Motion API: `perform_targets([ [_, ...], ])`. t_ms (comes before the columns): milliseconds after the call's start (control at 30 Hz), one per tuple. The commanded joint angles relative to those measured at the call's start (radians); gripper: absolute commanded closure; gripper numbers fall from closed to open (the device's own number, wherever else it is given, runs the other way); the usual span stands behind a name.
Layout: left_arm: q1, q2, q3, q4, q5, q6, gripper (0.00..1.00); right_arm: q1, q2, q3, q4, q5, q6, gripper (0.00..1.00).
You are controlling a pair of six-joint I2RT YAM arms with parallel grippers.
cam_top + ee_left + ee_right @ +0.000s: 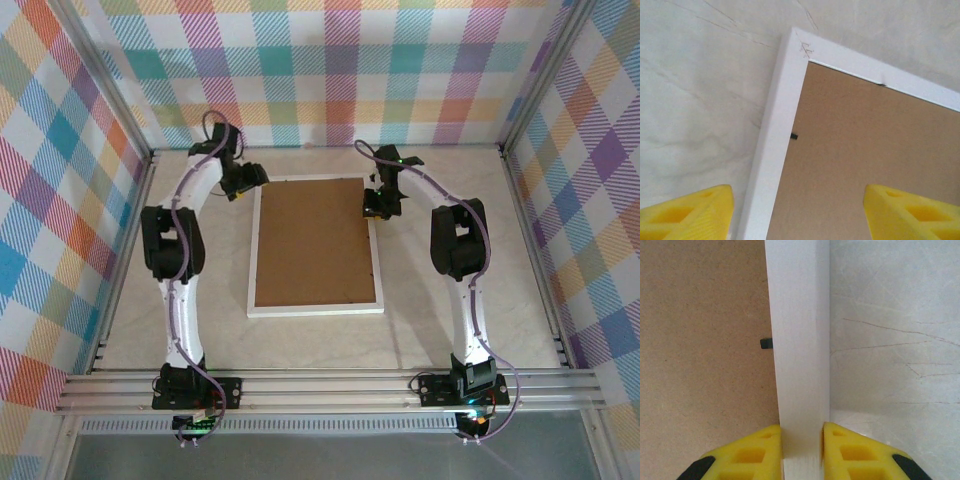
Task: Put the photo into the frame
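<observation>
Top external: white-moulded rectangular picture frame [316, 309] is lying back-up on desk [400, 340], brown backing board [315, 240] seated. Right claw [376, 207] is pinching its right rail; left claw [245, 185] is hovering spread. Likely closing-up; next, release cleanly.

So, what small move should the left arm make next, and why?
Probably lift the left fingers away. They stand open astride the far left corner of the frame, holding nothing; the backing board already lies in it, and the right fingers pinch its right border.
</observation>
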Motion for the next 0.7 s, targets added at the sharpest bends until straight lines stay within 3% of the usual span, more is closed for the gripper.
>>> perform_targets([
  [0, 0.020, -0.121, -0.117, 0.002, -0.002, 0.023, 0.31, 0.002, 0.007, -0.029, 0.017, -0.003, 0.016, 0.78],
  [333, 0.019, -0.336, -0.603, 0.143, 0.001, -0.015, 0.36, 0.003, 0.005, -0.043, 0.034, -0.003, 0.019, 0.77],
  [667, 0.011, -0.313, -0.683, 0.203, 0.018, -0.027, 0.36, 0.004, -0.005, -0.068, 0.052, -0.012, 0.027, 0.77],
])
